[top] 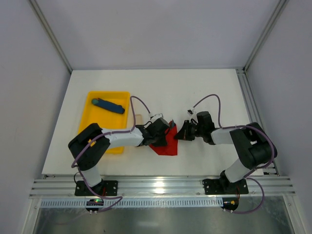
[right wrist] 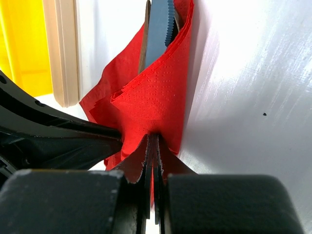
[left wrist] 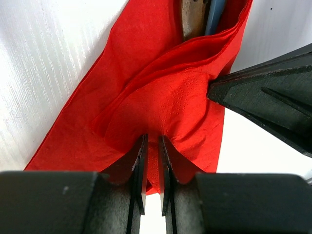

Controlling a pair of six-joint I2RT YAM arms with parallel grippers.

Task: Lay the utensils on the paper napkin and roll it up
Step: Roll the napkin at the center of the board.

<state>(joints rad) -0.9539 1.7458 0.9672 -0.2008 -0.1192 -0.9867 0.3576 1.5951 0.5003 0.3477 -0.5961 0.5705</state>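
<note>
White table point(top: 204, 92), yellow tray point(top: 97, 119) out at nine o'clock, red napkin point(top: 165, 147) just six-o'clock of centre. Now the left gripper point(left wrist: 151, 146) pinches its fold from ten o'clock, and the right gripper point(right wrist: 152, 141) nips the edge from two, jaws pressed tight. That is likely tensioning the paper to roll over the utensils point(left wrist: 193, 19) tucked inside.

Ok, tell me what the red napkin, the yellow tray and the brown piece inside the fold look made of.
Napkin: thin matte paper, going by the dotted embossing and soft creases. Tray: probably moulded plastic, smooth and evenly coloured. Brown piece: looks like wood, with faint grain, though little shows.
</note>
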